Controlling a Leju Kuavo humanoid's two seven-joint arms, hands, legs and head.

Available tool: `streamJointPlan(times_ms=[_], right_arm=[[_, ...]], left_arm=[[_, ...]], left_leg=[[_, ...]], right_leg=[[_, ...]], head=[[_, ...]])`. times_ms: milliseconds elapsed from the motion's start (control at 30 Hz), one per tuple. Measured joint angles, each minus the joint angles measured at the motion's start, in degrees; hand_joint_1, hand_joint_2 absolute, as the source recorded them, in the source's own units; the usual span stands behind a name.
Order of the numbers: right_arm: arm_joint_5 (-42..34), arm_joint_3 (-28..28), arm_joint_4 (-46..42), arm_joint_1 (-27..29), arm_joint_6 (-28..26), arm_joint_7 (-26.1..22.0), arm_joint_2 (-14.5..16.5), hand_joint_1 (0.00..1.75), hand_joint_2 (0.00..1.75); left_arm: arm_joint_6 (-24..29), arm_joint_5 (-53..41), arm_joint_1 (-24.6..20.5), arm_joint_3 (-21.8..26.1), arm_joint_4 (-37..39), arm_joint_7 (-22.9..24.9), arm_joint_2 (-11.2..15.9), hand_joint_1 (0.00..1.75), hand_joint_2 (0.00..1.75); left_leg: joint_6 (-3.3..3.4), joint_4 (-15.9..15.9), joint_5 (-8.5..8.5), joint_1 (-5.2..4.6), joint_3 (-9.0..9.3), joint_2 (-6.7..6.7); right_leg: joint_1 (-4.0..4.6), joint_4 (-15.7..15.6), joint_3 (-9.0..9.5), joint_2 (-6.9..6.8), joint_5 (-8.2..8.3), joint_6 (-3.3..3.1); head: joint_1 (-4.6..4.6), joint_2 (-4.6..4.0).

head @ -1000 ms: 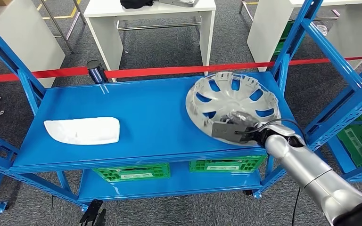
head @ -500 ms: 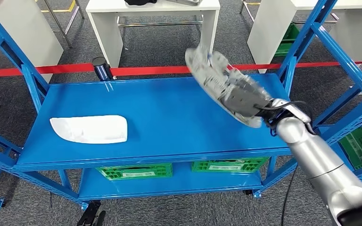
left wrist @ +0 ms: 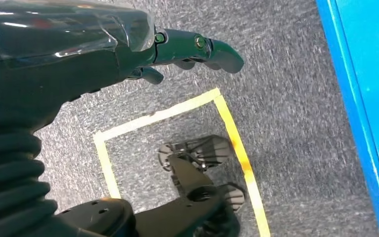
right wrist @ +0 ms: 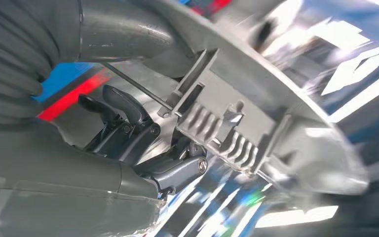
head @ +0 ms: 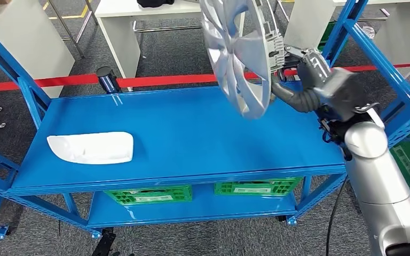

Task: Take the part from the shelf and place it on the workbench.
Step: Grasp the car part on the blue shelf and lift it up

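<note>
A silver wheel cover (head: 235, 53) hangs upright on edge, well above the blue shelf (head: 192, 133). My right hand (head: 299, 69) grips its rim from the right side, the silver arm rising from the lower right. In the right wrist view the cover's ribbed inner rim (right wrist: 227, 128) lies against the dark fingers (right wrist: 128, 123) of my right hand (right wrist: 143, 148). My left hand (left wrist: 177, 49) hangs over the grey carpet beside the shelf's edge, holding nothing, its fingers loosely out.
A white moulded part (head: 92, 148) lies on the shelf's left side. Green crates (head: 149, 194) sit on the lower tier. Blue uprights (head: 373, 53) flank the shelf. A red barrier tape (head: 155, 81) and white tables (head: 165, 21) stand behind. Yellow floor tape (left wrist: 237, 148) marks the carpet.
My right hand has lifted the wheel cover off the shelf's right side and swung it up onto its edge, high above the shelf. The white part stayed put.
</note>
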Motion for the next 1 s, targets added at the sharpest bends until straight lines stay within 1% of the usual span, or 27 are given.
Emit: streamJointPlan(times_ms=[33, 67, 100, 133, 167, 200, 233, 267, 333, 400, 433, 467, 500, 533, 567, 600, 633, 667, 700, 733, 767, 833, 867, 900, 933, 967, 1000], right_arm=[[-2.91, -0.84, -0.84, 0.34, 1.94, -0.53, 0.47, 1.75, 1.75], [-6.04, -1.66, -1.59, 0.68, 4.02, -0.87, 0.93, 1.75, 1.75], [-9.27, -2.4, -2.18, 1.01, 6.18, -1.05, 1.34, 1.75, 1.75], [-13.06, -3.13, -2.68, 1.32, 8.7, -1.15, 1.73, 1.75, 1.75], [-17.51, -3.9, -3.14, 1.65, 11.58, -1.26, 2.13, 1.75, 1.75], [-21.93, -4.62, -3.54, 1.99, 14.39, -1.36, 2.53, 1.75, 1.75], [-26.76, -5.39, -3.93, 2.39, 17.34, -1.45, 3.0, 1.75, 1.75], [-31.18, -6.04, -4.34, 2.94, 20.0, -1.52, 3.53, 1.75, 1.75], [-38.75, -6.94, -5.19, 4.36, 24.2, -1.44, 4.6, 1.75, 1.75], [-43.29, -7.34, -6.15, 5.95, 26.42, -1.21, 5.39, 1.75, 1.75], [-44.47, -7.44, -6.56, 6.64, 27.0, -1.09, 5.67, 1.75, 1.75], [-45.04, -7.51, -6.87, 7.32, 27.33, -0.94, 5.84, 1.75, 1.75], [-45.29, -7.54, -7.08, 7.96, 27.54, -0.8, 6.0, 1.75, 1.75], [-45.46, -7.55, -7.2, 8.56, 27.67, -0.64, 6.16, 1.75, 1.75], [-45.74, -7.55, -7.27, 9.12, 27.81, -0.42, 6.33, 1.75, 1.75], [-46.25, -7.54, -7.32, 9.6, 27.99, -0.15, 6.51, 1.75, 1.75], [-47.04, -7.51, -7.41, 10.03, 28.22, 0.25, 6.74, 1.75, 1.75], [-48.01, -7.46, -7.58, 10.5, 28.5, 0.73, 7.03, 1.75, 1.75], [-48.94, -7.38, -7.83, 10.99, 28.79, 1.19, 7.39, 1.75, 1.75], [-49.74, -7.27, -8.16, 11.55, 29.04, 1.59, 7.85, 1.75, 1.75], [-50.35, -7.16, -8.48, 12.14, 29.29, 1.96, 8.27, 1.75, 1.75], [-51.16, -6.89, -9.14, 13.41, 29.78, 2.74, 9.05, 1.75, 1.75], [-51.43, -6.7, -9.45, 14.03, 30.01, 3.26, 9.39, 1.75, 1.75], [-51.66, -6.44, -9.78, 14.65, 30.21, 3.82, 9.76, 1.75, 1.75], [-51.85, -6.13, -10.07, 15.26, 30.38, 4.4, 10.16, 1.75, 1.75], [-52.1, -5.78, -10.29, 15.86, 30.56, 4.94, 10.54, 1.75, 1.75], [-52.39, -5.41, -10.43, 16.52, 30.78, 5.37, 10.86, 1.75, 1.75]], left_arm=[[-0.19, 0.0, 0.05, -0.02, 0.0, -0.05, 0.01, 0.0, 1.75], [-0.32, 0.0, 0.1, -0.05, 0.01, -0.1, 0.01, 0.0, 1.75], [-0.38, -0.01, 0.13, -0.07, 0.01, -0.13, 0.01, 0.0, 1.75], [-0.42, -0.01, 0.13, -0.08, 0.02, -0.15, 0.03, 0.0, 1.75], [-0.52, -0.02, 0.12, -0.09, 0.02, -0.13, 0.08, 0.0, 1.75], [-0.64, -0.05, 0.08, -0.09, 0.02, -0.04, 0.14, 0.0, 1.75], [-0.75, -0.12, 0.02, -0.09, 0.02, 0.12, 0.2, 0.0, 1.75], [-0.8, -0.22, -0.03, -0.09, 0.03, 0.32, 0.25, 0.0, 1.75], [-0.6, -0.4, -0.1, -0.1, 0.05, 0.68, 0.3, 0.0, 1.75], [-0.31, -0.44, -0.08, -0.11, 0.07, 0.79, 0.33, 0.0, 1.75], [-0.22, -0.44, -0.06, -0.1, 0.07, 0.8, 0.34, 0.0, 1.75], [-0.15, -0.44, -0.02, -0.1, 0.07, 0.8, 0.33, 0.0, 1.75], [-0.08, -0.44, 0.02, -0.09, 0.07, 0.8, 0.33, 0.0, 1.75], [-0.03, -0.44, 0.08, -0.09, 0.07, 0.8, 0.34, 0.0, 1.75], [0.07, -0.44, 0.16, -0.1, 0.08, 0.8, 0.34, 0.0, 1.75], [0.22, -0.44, 0.23, -0.1, 0.09, 0.8, 0.34, 0.0, 1.75], [0.45, -0.44, 0.29, -0.11, 0.1, 0.79, 0.33, 0.0, 1.75], [0.71, -0.44, 0.35, -0.11, 0.1, 0.73, 0.31, 0.0, 1.75], [0.99, -0.44, 0.4, -0.11, 0.11, 0.64, 0.27, 0.0, 1.75], [1.32, -0.42, 0.45, -0.1, 0.11, 0.52, 0.25, 0.0, 1.75], [1.62, -0.39, 0.52, -0.1, 0.11, 0.39, 0.22, 0.0, 1.75], [2.25, -0.33, 0.72, -0.1, 0.11, 0.22, 0.15, 0.0, 1.75], [2.49, -0.33, 0.84, -0.11, 0.11, 0.17, 0.09, 0.0, 1.75], [2.67, -0.33, 0.94, -0.12, 0.11, 0.14, 0.02, 0.0, 1.75], [2.76, -0.33, 1.01, -0.12, 0.11, 0.11, -0.03, 0.0, 1.75], [2.79, -0.33, 1.08, -0.12, 0.11, 0.11, -0.03, 0.0, 1.75], [2.74, -0.33, 1.15, -0.11, 0.11, 0.11, -0.02, 0.0, 1.75]], left_leg=[[-0.1, 3.42, -1.09, 0.05, -1.78, 0.03], [-0.1, 5.25, -1.24, 0.06, -2.86, 0.04], [0.0, 4.91, -0.32, 0.06, -2.91, 0.04], [0.21, 2.41, 1.45, 0.04, -1.87, 0.04], [0.56, -1.61, 3.58, -0.01, -0.04, 0.03], [0.89, -5.39, 5.01, -0.13, 1.9, 0.04], [1.18, -8.3, 5.82, -0.26, 3.44, 0.07], [1.39, -9.94, 5.99, -0.42, 4.37, 0.1], [1.66, -10.61, 5.74, -0.59, 4.81, 0.14], [2.24, -11.51, 6.17, -0.4, 5.33, 0.16], [2.56, -11.98, 6.43, -0.29, 5.6, 0.16], [2.78, -12.26, 6.6, -0.22, 5.77, 0.17], [2.91, -12.32, 6.65, -0.27, 5.78, 0.17], [2.94, -12.31, 6.66, -0.33, 5.76, 0.16], [2.95, -12.3, 6.67, -0.39, 5.75, 0.15], [2.95, -12.27, 6.68, -0.42, 5.74, 0.12], [2.93, -12.2, 6.68, -0.43, 5.74, 0.09], [2.85, -12.05, 6.65, -0.43, 5.73, 0.05], [2.67, -11.79, 6.55, -0.57, 5.63, 0.0], [2.45, -11.52, 6.44, -0.7, 5.5, -0.03], [2.18, -11.3, 6.36, -0.84, 5.37, -0.04], [1.71, -11.17, 6.35, -0.88, 5.25, -0.04], [1.45, -11.09, 6.26, -0.77, 5.13, -0.03], [1.14, -10.48, 5.74, -0.66, 4.85, 0.0], [0.79, -8.92, 4.67, -0.54, 4.16, 0.02], [0.44, -6.11, 3.04, -0.39, 2.89, 0.05], [0.12, -2.32, 1.14, -0.25, 1.23, 0.07]], right_leg=[[0.05, 0.01, 0.02, 0.0, -0.02, -0.1], [0.11, 0.01, 0.05, 0.02, -0.06, -0.15], [0.17, 0.01, 0.11, 0.06, -0.09, -0.18], [0.23, 0.01, 0.18, 0.12, -0.11, -0.19], [0.29, -0.01, 0.26, 0.2, -0.12, -0.2], [0.46, -0.03, 0.27, 0.3, -0.14, -0.16], [0.59, -0.05, 0.23, 0.39, -0.15, -0.07], [0.69, -0.11, 0.19, 0.44, -0.13, 0.06], [0.75, -0.4, 0.25, 0.46, -0.03, 0.57], [0.73, 0.34, -0.09, 0.31, -0.56, 0.92], [0.75, 2.16, -0.94, 0.24, -1.51, 0.86], [0.73, 5.28, -2.43, 0.17, -2.94, 0.65], [0.74, 9.18, -4.26, 0.17, -4.57, 0.46], [0.72, 12.96, -6.05, 0.17, -5.9, 0.42], [0.69, 15.37, -7.18, 0.16, -6.57, 0.58], [0.67, 15.58, -7.21, 0.14, -6.35, 0.93], [0.63, 13.56, -6.11, 0.12, -5.4, 1.38], [0.59, 9.57, -3.95, 0.08, -3.95, 1.82], [0.63, 5.37, -1.67, 0.03, -2.68, 1.96], [0.64, 2.11, 0.11, 0.0, -1.69, 1.8], [0.7, 0.1, 1.22, -0.01, -1.13, 1.48], [0.82, -0.45, 1.5, 0.02, -0.83, 0.66], [0.74, -0.5, 1.54, 0.03, -0.75, 0.42], [0.62, -0.57, 1.61, 0.03, -0.69, 0.12], [0.45, -0.64, 1.69, 0.02, -0.64, -0.13], [0.37, -0.66, 1.75, 0.0, -0.62, -0.33], [0.4, -0.66, 1.77, -0.02, -0.63, -0.5]], head=[[0.0, 0.0], [0.0, 0.0], [0.0, 0.0], [0.01, 0.0], [0.01, 0.0], [0.02, 0.0], [0.04, 0.0], [0.05, 0.0], [0.05, 0.0], [0.1, 0.0], [0.16, 0.0], [0.21, 0.0], [0.25, 0.0], [0.27, 0.0], [0.27, 0.0], [0.27, 0.0], [0.28, 0.0], [0.29, 0.0], [0.31, 0.0], [0.28, 0.0], [0.27, 0.0], [0.24, 0.0], [0.27, 0.0], [0.2, 0.0], [0.1, 0.0], [-0.01, 0.0], [-0.11, 0.0]])
